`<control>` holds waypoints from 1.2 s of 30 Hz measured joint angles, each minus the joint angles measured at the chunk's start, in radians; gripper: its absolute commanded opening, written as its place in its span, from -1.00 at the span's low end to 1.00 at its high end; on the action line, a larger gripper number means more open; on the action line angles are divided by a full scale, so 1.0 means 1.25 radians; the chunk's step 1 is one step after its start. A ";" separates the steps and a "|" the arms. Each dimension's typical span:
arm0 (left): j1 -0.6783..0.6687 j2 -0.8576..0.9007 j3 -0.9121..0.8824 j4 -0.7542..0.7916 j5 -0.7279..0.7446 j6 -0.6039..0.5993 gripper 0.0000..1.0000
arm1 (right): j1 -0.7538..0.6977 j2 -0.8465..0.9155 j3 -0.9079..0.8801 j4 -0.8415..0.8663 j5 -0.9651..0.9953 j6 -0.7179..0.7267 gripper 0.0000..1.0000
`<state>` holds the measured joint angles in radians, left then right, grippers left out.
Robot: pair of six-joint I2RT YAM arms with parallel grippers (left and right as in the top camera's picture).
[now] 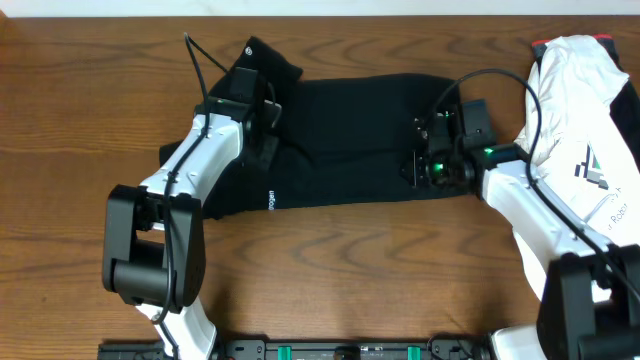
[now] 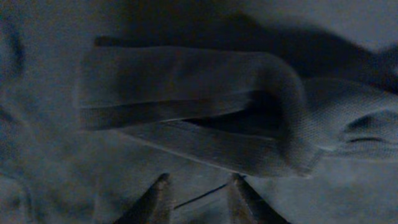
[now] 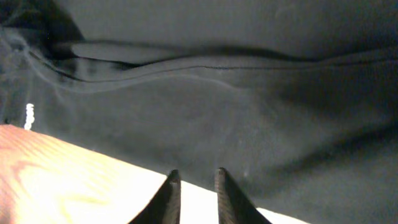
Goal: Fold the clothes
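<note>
Black T-shirt [image 1: 350, 130] lies flat on the table [image 1: 80, 60], light and limp.
Pinch its hem, or it slumps on you; left gripper [image 2: 199, 182] and right gripper [image 3: 194, 175] stand narrowly parted over it, any hold unclear.

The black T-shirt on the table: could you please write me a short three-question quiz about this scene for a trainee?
1. True or false: the white garment lies on top of the black T-shirt.
2. In the overhead view, the T-shirt's small white lettering sits closest to: A) the left arm; B) the white garment; C) the far edge of the table.
3. Fill in: in the right wrist view, the right gripper points at the T-shirt's edge, and beside that edge shows the bare wooden ____.
Key: 1 false, it lies off to the side at the table's right end; 2 A; 3 table.
</note>
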<state>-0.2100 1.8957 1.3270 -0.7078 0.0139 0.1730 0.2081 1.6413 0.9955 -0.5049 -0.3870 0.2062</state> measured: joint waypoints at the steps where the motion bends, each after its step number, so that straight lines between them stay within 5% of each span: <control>1: 0.005 0.000 0.000 0.000 -0.002 -0.011 -0.86 | 0.000 0.015 0.000 0.002 0.002 0.000 -0.89; 8: 0.083 0.000 0.000 -0.088 -0.023 -0.092 -0.86 | -0.018 0.090 -0.001 -0.020 0.028 0.013 -0.74; 15: 0.162 -0.010 0.000 -0.203 -0.035 -0.174 -0.21 | -0.122 0.044 -0.001 -0.078 0.002 -0.018 -0.60; 25: 0.231 -0.012 -0.032 -0.200 0.064 -0.237 0.11 | -0.221 0.007 -0.001 -0.169 -0.002 -0.034 -0.35; 27: 0.231 -0.012 -0.065 -0.163 0.079 -0.240 -0.10 | -0.220 0.007 -0.001 -0.178 -0.002 -0.040 -0.26; 30: 0.231 -0.012 -0.109 -0.121 0.096 -0.244 -0.88 | -0.220 0.007 -0.001 -0.197 0.003 -0.043 -0.25; 36: 0.232 -0.012 -0.125 -0.117 0.096 -0.243 -0.88 | -0.220 0.007 -0.002 -0.203 0.086 -0.006 -0.21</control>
<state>0.0795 1.8809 1.1713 -0.8547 0.1333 -0.1310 -0.0669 1.6501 0.9936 -0.7586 -0.2790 0.1989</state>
